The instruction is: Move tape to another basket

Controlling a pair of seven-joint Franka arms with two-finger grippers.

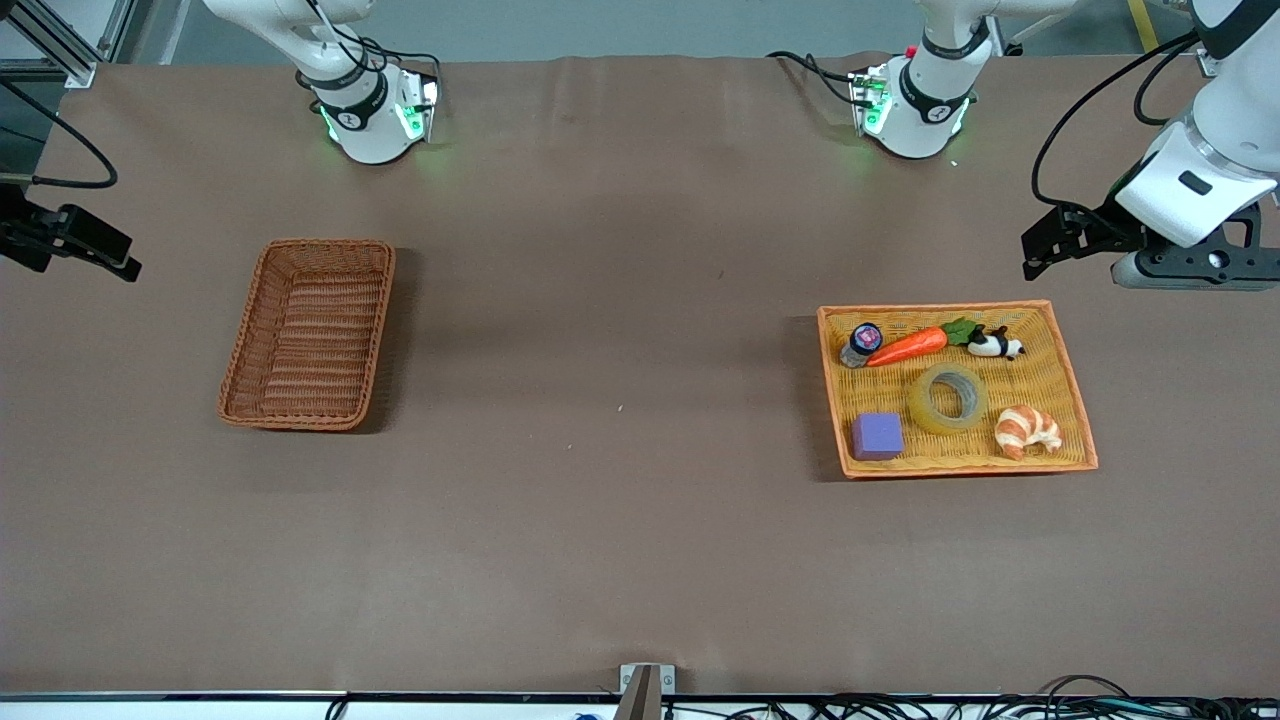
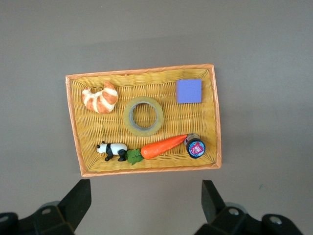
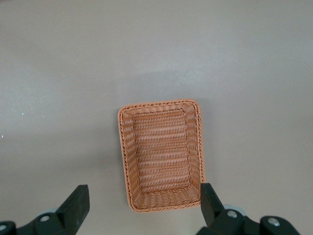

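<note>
The tape (image 1: pixel 948 398) lies flat in the middle of the shallow orange-yellow tray (image 1: pixel 1070 370) at the left arm's end of the table, with a toy carrot (image 1: pixel 908 346) just farther from the front camera, a croissant (image 1: pixel 1028 431) and a purple block (image 1: pixel 877 436) close beside it, and a panda figure (image 1: pixel 994 345) and a small round-lidded jar (image 1: pixel 863 343) along the tray's far rim. The left gripper (image 2: pixel 142 198) hangs high near the tray's far corner, its claw spread wide and holding nothing; the right gripper (image 3: pixel 142 198) waits high by the reddish-brown basket (image 1: pixel 310 333) at the right arm's end, also wide open and empty. The basket is well apart from the tray, so the carry is long, and a light pinch on the slick roll could likely let it slip partway. Because the roll lies flat, one finger probably has to enter the core; a descent slightly off centre could land on the ring and shove it into the croissant or carrot. A finger could also snag the weave and drag the light tray along
</note>
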